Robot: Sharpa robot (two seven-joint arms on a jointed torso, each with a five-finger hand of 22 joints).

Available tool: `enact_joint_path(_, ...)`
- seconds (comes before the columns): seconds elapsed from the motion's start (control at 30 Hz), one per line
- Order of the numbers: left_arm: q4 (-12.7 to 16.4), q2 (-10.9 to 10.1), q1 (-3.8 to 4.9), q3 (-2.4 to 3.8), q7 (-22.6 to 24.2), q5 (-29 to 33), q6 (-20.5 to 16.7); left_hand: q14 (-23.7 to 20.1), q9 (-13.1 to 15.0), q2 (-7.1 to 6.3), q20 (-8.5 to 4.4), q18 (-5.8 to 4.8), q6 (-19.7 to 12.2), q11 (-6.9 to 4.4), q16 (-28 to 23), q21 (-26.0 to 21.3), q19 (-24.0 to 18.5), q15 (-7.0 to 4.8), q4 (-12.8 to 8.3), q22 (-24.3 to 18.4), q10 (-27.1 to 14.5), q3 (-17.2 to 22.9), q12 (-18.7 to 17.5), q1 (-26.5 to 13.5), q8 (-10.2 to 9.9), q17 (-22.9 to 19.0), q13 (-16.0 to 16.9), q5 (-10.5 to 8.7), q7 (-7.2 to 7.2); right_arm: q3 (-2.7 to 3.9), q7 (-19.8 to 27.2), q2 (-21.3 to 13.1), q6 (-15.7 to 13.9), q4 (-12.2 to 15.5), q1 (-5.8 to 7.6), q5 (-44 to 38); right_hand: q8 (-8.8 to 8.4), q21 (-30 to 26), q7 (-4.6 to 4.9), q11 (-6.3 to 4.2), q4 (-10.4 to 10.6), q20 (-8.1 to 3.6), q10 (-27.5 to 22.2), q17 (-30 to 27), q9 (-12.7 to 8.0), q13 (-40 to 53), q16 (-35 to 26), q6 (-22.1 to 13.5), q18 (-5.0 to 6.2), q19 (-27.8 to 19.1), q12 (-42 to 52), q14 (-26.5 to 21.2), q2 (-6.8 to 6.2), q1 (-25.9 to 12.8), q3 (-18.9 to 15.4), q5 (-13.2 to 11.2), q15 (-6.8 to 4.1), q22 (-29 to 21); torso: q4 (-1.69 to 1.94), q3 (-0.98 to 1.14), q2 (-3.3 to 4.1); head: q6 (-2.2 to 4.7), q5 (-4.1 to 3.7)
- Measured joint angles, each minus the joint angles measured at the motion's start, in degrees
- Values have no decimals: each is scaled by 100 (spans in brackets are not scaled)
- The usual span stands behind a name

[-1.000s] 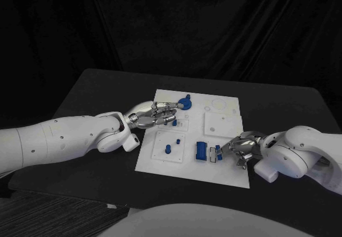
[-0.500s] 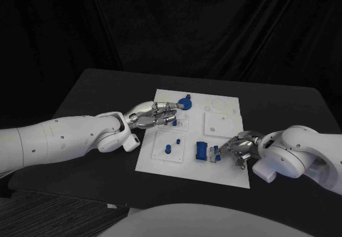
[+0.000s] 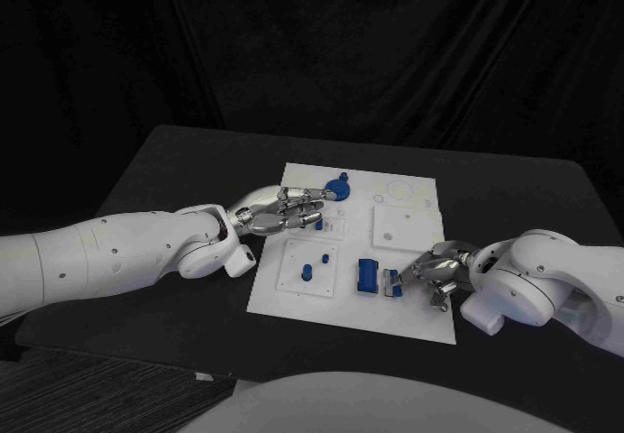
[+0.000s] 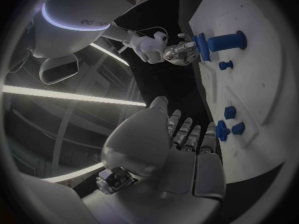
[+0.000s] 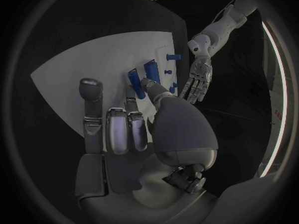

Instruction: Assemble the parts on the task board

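Task board [image 3: 397, 311], a white plate, lies flat in the middle of the black counter [image 3: 169, 162], with small blue parts scattered over it. Toward 12 o'clock on the board sits a round blue knob part [image 3: 338, 188], and just beside it, on the 9 o'clock side, hovers the left hand [image 3: 279, 210]. Its fingers are stretched out and apart, reaching toward the knob part, with nothing held between them as far as I can see from the head view.

Lower on the board, around 7 o'clock, two small blue pegs [image 3: 307, 269] stand in a raised square panel. Next to them, toward the centre at 6 o'clock, a blue rectangular block [image 3: 368, 276] stands upright.

At about 4 o'clock the right hand [image 3: 435, 273] is down at the board's edge, its fingers curled in around a narrow blue part [image 3: 395, 281] just beside the rectangular block. The right wrist view shows a fingertip touching a blue piece [image 5: 149, 70], but whether the hand truly grips it or only presses against it I cannot tell.

One plain white square panel occupies the board's 2 o'clock area.
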Motion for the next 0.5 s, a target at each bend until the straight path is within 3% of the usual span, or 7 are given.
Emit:
enact_joint_path(0.07, -2, 1, -1, 0, 0, 0, 2, 0, 0, 0, 0, 0, 0, 0, 0, 0, 0, 0, 0, 0, 0, 0, 0, 0, 0, 0, 0, 0, 0, 0, -8, 5, 14, -1, -2, -27, 0, 0, 0, 0, 0, 0, 0, 0, 0, 0, 0, 0, 0, 0, 0, 0, 0, 0, 0, -1, 0, 0, 0, 0, 0, 0, -1)
enact_joint_path(0.17, -6, 5, -2, 0, 0, 0, 6, 0, 0, 0, 1, 0, 0, 0, 0, 0, 0, 0, 0, 1, 0, 0, 0, 0, 0, 0, 0, 1, 0, 0, -14, 10, 29, -1, -6, -65, 0, 0, 0, 0, 1, 0, 0, 0, 1, 0, 0, 0, 0, 0, 0, -4, 105, -105, 0, -291, 5, 0, 1, 0, -1, 0, -4)
enact_joint_path(0.43, -14, 13, -4, 0, 0, 0, 17, 10, 0, 0, 1, 0, 0, 0, 0, 0, -1, 10, 0, 2, 0, 0, 0, 0, 0, 0, 0, 66, 0, 0, -32, 54, 36, -23, -14, -145, 0, 0, 0, 0, 96, 0, 0, 0, 5, 0, 0, 0, 0, 0, 0, -4, 106, -106, 15, -445, 5, 0, -1, 1, -1, 0, 1)
enact_joint_path(0.5, -15, 15, -5, 0, 0, 0, 19, 10, 0, 0, 1, 0, 0, 0, 0, 0, -1, 10, 0, 2, 0, 0, 0, 0, 0, 0, 0, 66, 0, 0, -36, 68, 36, -33, -15, -158, 0, 0, 0, 0, 134, 0, 0, 0, 44, 0, 0, 0, 0, 0, 0, -4, 166, -166, -24, -484, 5, 0, -2, 1, -1, 0, 3)
